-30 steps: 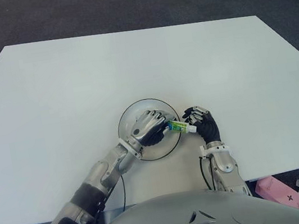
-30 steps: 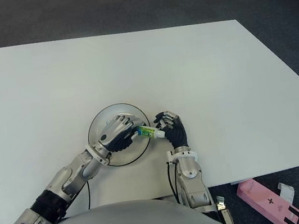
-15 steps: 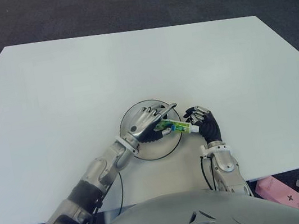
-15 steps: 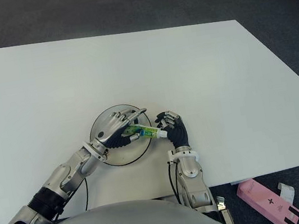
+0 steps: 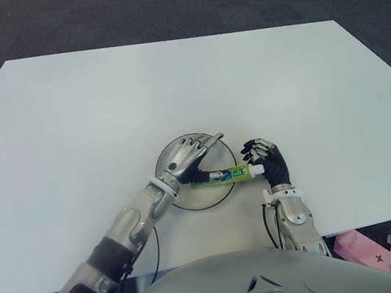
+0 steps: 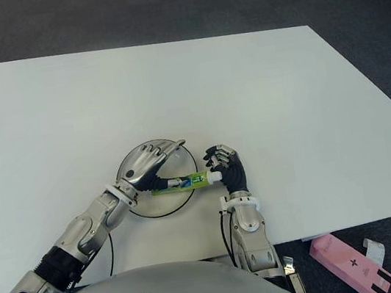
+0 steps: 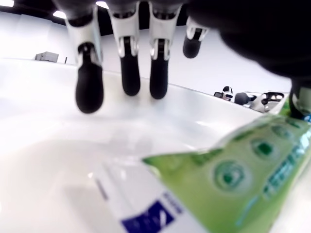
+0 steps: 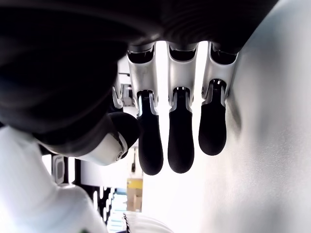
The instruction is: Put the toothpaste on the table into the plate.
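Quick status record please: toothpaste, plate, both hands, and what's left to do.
toothpaste: lying across the plate's right rim, cap end outside
plate: on the white table, near the front edge
left hand: over the plate, fingers spread, holding nothing
right hand: beside the plate, at the cap end
remaining: tube not fully inside

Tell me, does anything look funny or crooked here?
Yes: the toothpaste lies half in the plate, its cap end poking over the rim toward the right hand. The left hand hovers open above it.

2 head eyes overhead, 2 wrist close-ups
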You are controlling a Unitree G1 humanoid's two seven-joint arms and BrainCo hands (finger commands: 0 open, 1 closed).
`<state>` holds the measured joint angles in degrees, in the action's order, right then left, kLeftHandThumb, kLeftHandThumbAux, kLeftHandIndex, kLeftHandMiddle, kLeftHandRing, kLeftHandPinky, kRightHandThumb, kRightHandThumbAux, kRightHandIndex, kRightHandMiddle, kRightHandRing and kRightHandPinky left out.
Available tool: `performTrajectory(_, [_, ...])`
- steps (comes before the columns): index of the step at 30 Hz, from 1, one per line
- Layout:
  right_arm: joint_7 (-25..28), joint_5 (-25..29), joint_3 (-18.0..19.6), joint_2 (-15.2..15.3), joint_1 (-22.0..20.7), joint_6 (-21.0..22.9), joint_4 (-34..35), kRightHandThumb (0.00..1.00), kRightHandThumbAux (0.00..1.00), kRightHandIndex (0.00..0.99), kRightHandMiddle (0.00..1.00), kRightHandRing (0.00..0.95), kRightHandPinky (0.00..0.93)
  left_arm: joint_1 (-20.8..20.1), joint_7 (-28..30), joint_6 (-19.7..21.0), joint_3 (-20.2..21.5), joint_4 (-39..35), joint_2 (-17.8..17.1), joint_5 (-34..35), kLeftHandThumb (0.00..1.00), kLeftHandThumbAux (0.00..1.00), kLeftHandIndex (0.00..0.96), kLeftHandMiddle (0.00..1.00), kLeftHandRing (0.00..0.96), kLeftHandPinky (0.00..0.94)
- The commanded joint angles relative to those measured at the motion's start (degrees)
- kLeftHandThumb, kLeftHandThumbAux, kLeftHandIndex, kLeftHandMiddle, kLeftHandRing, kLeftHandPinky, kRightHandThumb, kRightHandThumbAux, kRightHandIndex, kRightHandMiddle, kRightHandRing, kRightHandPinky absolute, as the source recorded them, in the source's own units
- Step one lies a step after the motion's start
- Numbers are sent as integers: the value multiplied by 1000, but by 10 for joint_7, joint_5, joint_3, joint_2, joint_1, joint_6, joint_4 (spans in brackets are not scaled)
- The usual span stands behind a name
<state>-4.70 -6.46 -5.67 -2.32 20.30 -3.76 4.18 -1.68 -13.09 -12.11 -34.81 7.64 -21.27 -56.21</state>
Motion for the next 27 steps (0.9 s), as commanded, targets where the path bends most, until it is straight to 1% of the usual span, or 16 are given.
performTrajectory(1, [2, 4, 1, 0, 5, 9, -12, 709, 725, 431, 531, 538, 538, 30, 23, 13, -10, 12, -17, -10, 97, 250, 0, 0, 0, 0])
performTrajectory(7, [5, 5, 1, 2, 4, 1, -16, 709, 725, 431, 529, 536, 537, 34, 24, 29, -8, 3, -16, -14, 109, 217, 0, 0, 0, 0])
performTrajectory(15, [7, 7, 1, 2, 4, 0, -17, 709, 725, 431, 535, 543, 545, 46, -24, 46, 3, -8, -9, -22, 152, 196, 0, 0, 0, 0])
performTrajectory(24, [7, 9, 4, 0, 0, 4, -21, 710, 724, 431, 543, 548, 548, 54, -66, 50, 14, -12, -8, -19, 150, 220, 0, 0, 0, 0])
performTrajectory(27, [8, 12, 5, 0, -1, 5, -22, 710, 724, 431, 543, 546, 546, 58, -72, 48, 20, -16, -10, -12, 151, 224, 0, 0, 0, 0])
